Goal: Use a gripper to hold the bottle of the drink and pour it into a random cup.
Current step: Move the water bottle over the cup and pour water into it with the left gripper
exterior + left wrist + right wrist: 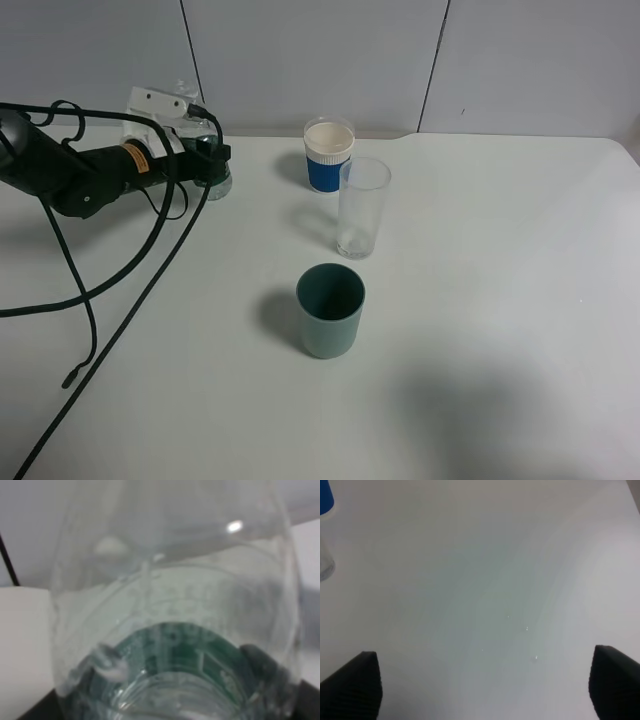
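Gripping the bottle at the table's back left corner

From the high camera I see my left gripper point(209, 152) clamped around the bottle point(216, 183), which stands upright on the white table point(500, 300) near its far left corner, close to the grey wall point(300, 60). The black arm reaches in from the left edge, and its black cable point(150, 280) loops down across the tabletop towards me.

On the left wrist camera the bottle point(175, 580) fills nearly the whole picture, too close to be sharp. I can make out its dark green label point(175, 650) low on the clear body, with a dark finger point(262, 662) pressed against one side.

The clear tumbler point(362, 207) stands upright near the middle of the table, well apart from the bottle and to its right. Just behind it sits the blue cup point(328, 158) with the white rim, so close that I cannot tell whether they touch. The teal cup point(330, 310) stands alone, nearer to me than the tumbler.

My right gripper point(482, 685) is out of the high view. Its own camera shows the two dark fingertips point(351, 682) spread wide with nothing between them, over bare table. A sliver of the blue cup point(325, 495) and the tumbler's base point(325, 565) show at one edge of that picture
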You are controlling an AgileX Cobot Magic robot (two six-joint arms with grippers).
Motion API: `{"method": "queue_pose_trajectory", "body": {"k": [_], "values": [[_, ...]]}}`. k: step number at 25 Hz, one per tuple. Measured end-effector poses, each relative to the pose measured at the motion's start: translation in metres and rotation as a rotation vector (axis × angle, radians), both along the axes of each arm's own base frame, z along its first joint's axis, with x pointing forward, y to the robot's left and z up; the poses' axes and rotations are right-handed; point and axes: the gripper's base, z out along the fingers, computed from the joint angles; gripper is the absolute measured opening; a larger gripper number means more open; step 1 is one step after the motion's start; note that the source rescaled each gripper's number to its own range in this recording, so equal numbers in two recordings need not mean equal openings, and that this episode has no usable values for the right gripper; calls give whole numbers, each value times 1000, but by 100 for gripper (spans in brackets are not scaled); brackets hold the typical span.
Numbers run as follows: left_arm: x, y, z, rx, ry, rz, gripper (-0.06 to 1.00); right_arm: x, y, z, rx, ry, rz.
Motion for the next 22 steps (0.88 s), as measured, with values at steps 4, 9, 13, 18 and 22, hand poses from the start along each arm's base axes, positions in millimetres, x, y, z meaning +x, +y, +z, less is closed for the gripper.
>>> {"method": "queue_pose_trajectory", "body": {"k": [4,9,13,18,22], "values": [[-2,0,19,48,13,5,0,0,0,0,0,0,0],[-5,4,45,107,19,27,0,0,0,0,0,0,0],[-9,0,63,136,-13,17,0,0,0,0,0,0,0],[-16,-17,77,202,-51,-2,0,0,0,0,0,0,0],[-22,-34,75,302,-51,-11,0,0,0,0,0,0,0]]}}
